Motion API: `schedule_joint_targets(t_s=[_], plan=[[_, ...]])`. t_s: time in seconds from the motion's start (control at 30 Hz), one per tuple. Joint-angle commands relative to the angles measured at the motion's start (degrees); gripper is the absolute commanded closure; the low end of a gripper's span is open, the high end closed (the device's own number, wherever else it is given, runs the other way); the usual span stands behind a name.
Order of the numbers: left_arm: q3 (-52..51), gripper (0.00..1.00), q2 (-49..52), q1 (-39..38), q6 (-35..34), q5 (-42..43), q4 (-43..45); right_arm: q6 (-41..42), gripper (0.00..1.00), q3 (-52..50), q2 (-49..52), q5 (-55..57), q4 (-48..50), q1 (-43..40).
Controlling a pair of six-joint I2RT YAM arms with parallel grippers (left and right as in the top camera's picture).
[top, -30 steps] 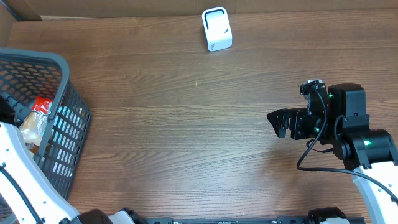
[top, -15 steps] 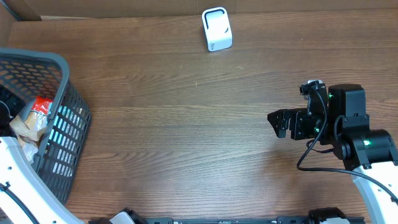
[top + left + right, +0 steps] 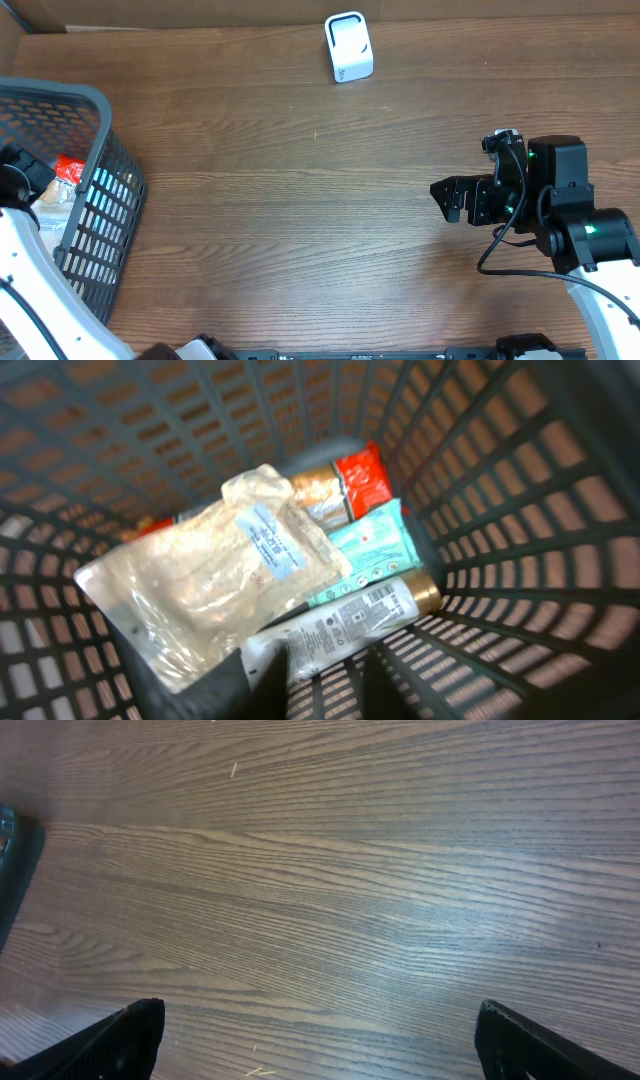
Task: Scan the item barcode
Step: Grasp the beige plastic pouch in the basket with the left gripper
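Left tool hovers narrow above the things in the basket, grip unclear, right tool wide and empty; nothing out yet, scanner unused.

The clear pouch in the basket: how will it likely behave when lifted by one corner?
The clear pouch looks thin and wrinkled, so it would probably flop. Its glossy film may slip. Lying flat, it seems light.
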Motion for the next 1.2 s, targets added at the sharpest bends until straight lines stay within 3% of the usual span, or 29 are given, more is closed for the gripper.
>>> schedule_joint_targets(t_s=[0.0,0.13,0.37,0.5,0.57,0.6,0.63,0.77,1.0,1.17], plan=[[-1.2,0.58,3.1,0.9,-2.2,-0.9,0.2,0.0,0.0,1.2,-0.2,-0.3,-0.1,0.3],[-1.2,0.42,6.2,3.2,-2.6,-0.9,0.0,0.0,0.0,1.2,-0.2,-0.3,-0.1,0.3],[-2.3,0.38,12.7,7.4,-2.3,-3.0,-1.4,0.0,0.0,1.2,-0.2,-0.3,0.0,0.3],[-7.1,0.32,14.4,8.6,-0.1,-2.1,2.2,0.0,0.0,1.2,-0.2,-0.3,0.0,0.3],[-11.9,0.2,14.5,9.6,0.3,-2.6,5.6,0.0,0.0,1.2,-0.2,-0.3,-0.1,0.3],[-13.6,0.19,14.5,10.2,0.8,-2.6,7.3,0.0,0.0,1.2,-0.2,-0.3,-0.1,0.3],[-15.3,0.03,14.5,10.8,1.2,-2.6,9.2,0.0,0.0,1.2,-0.2,-0.3,-0.1,0.3],[-19.8,0.0,14.5,12.8,4.5,-2.0,16.6,0.0,0.0,1.2,-0.2,-0.3,-0.1,0.3],[-22.6,0.01,15.0,13.0,4.5,4.4,30.3,0.0,0.0,1.2,-0.2,-0.3,-0.1,0.3],[-22.6,0.0,19.0,13.0,2.1,7.3,31.6,0.0,0.0,1.2,-0.2,-0.3,0.0,0.3]])
